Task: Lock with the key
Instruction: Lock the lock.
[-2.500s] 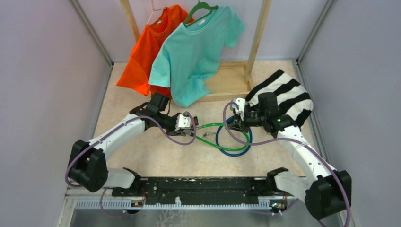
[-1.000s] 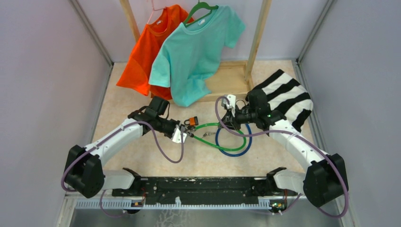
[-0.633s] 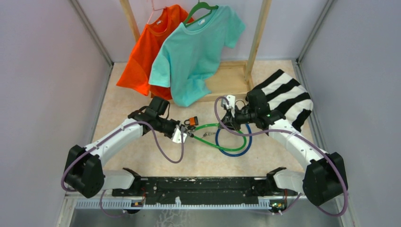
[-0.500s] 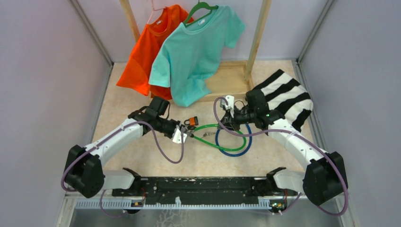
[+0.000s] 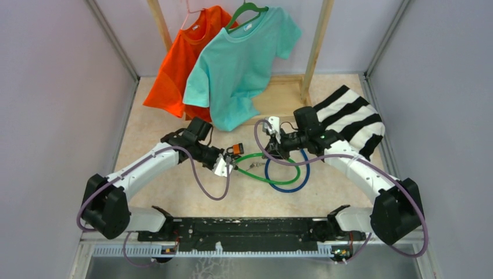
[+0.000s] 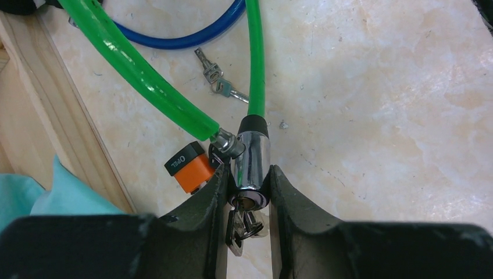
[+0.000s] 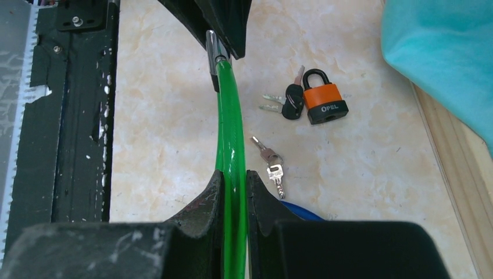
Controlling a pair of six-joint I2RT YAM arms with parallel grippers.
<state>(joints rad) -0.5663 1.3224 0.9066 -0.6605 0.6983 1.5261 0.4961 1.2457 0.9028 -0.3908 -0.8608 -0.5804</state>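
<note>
A green cable lock (image 5: 273,179) is held looped above the table. My left gripper (image 6: 247,172) is shut on its chrome lock cylinder (image 6: 254,152). A silver key (image 6: 239,229) hangs from the cylinder's keyhole between my fingers. The cable's metal end (image 6: 224,140) rests against the cylinder's side. My right gripper (image 7: 235,174) is shut on the green cable (image 7: 231,128), farther along it. In the top view the left gripper (image 5: 224,166) and right gripper (image 5: 278,145) stand a short way apart over the loop.
An orange padlock (image 6: 189,167) with a black key (image 7: 292,99) lies beside the cylinder. Loose silver keys (image 7: 272,165) and a blue cable (image 5: 293,185) lie near. A wooden rack base (image 5: 279,102) with hanging shirts and a striped cloth (image 5: 352,116) stand behind.
My left gripper turned in place, still shut on the lock cylinder. My right gripper moved left and a little back with the green cable.
</note>
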